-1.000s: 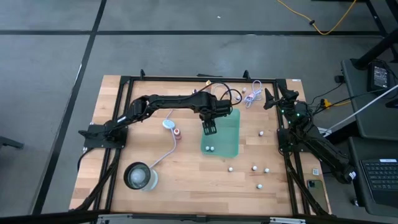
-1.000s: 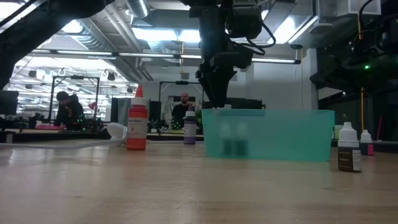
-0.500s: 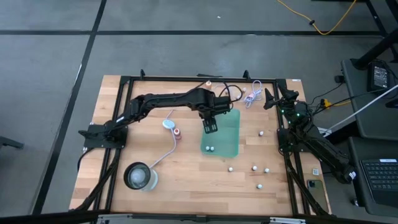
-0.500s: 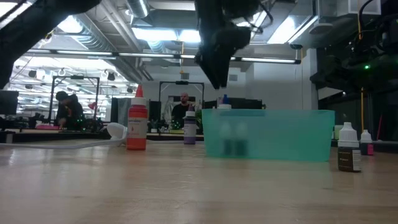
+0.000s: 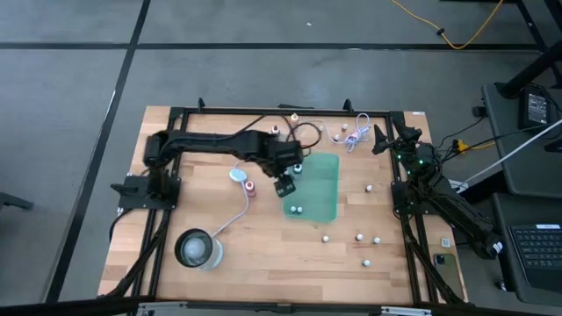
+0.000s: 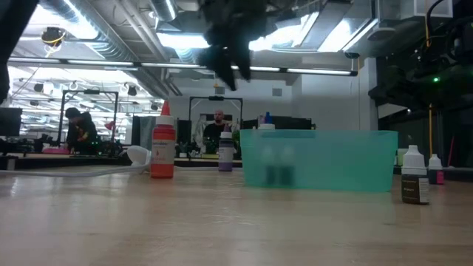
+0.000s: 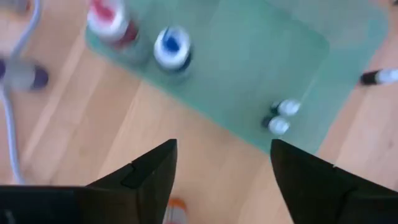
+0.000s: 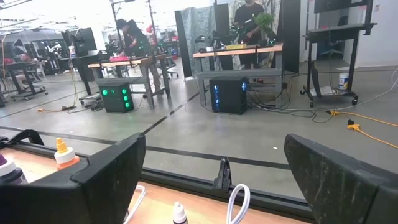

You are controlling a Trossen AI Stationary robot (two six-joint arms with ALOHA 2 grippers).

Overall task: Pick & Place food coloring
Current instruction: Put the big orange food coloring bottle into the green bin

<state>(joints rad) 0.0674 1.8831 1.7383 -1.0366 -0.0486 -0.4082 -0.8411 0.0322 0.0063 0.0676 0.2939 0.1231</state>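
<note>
The left gripper [image 5: 284, 185] hangs above the wooden table [image 5: 219, 272], at the left edge of the green tray [image 5: 321, 206]. Its two dark fingers [image 7: 149, 171] stand spread apart with nothing between them.

The tray is a translucent, flat-bottomed rectangle with fairly high walls. Inside it:
- two white-capped bottles [image 5: 296, 210] standing side by side near the front edge;
- a blue-capped bottle [image 5: 299, 168] in the far left corner.

Food coloring outside the tray:
- a red-capped bottle [image 5: 250, 186] just beside the left gripper, on the side away from the tray;
- an orange-capped bottle [image 5: 293, 116] at the far edge of the table;
- loose bottles [image 5: 359, 236] scattered on the wood to the right of the tray, well apart from one another.

A round pale-blue puck [image 5: 237, 175] on a thin white cable [image 5: 230, 218] lies near the red-capped bottle. The cable curves toward a round black-rimmed white lamp [image 5: 196, 248] at the front left.

The right gripper [image 5: 379, 139] waits at the far right corner, fingers [image 8: 106, 177] wide apart and empty
</note>
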